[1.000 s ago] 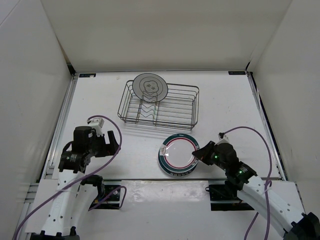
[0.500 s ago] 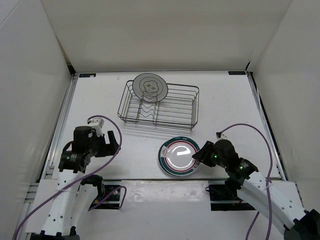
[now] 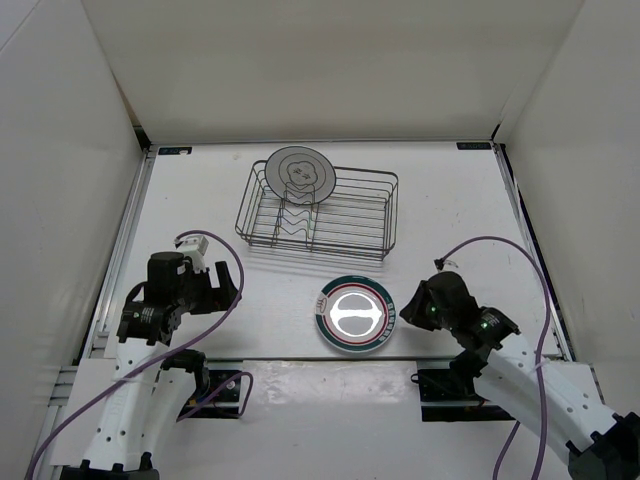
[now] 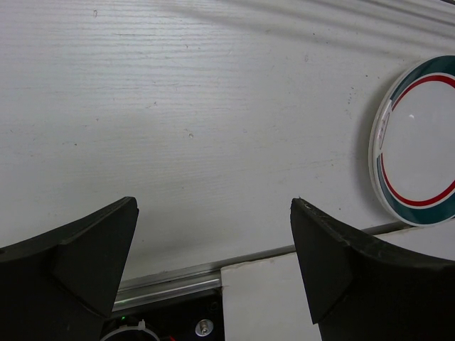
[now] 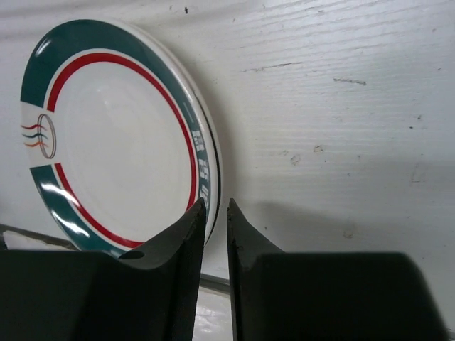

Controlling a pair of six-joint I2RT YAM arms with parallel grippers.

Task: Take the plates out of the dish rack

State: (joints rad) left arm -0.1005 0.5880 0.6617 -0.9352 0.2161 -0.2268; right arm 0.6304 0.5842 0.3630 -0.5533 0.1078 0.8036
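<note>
The teal-rimmed plate (image 3: 355, 316) with a red ring lies flat on the table near the front edge; it also shows in the right wrist view (image 5: 114, 149) and the left wrist view (image 4: 419, 149). My right gripper (image 3: 405, 312) is at its right rim, its jaws only narrowly apart (image 5: 217, 206), one finger over the rim and one beside it, holding nothing. The grey-rimmed plate (image 3: 298, 172) stands upright in the left end of the wire dish rack (image 3: 360, 215). My left gripper (image 3: 232, 285) is wide open and empty (image 4: 213, 202) over bare table, left of the teal plate.
White walls enclose the table on three sides. A metal rail (image 4: 170, 288) runs along the table's front edge just below the left gripper. Purple cables loop beside both arms.
The teal plate, held tilted on its edge by my right gripper, has dropped flat onto the table. The right gripper has drawn slightly right. The left arm has not moved.
</note>
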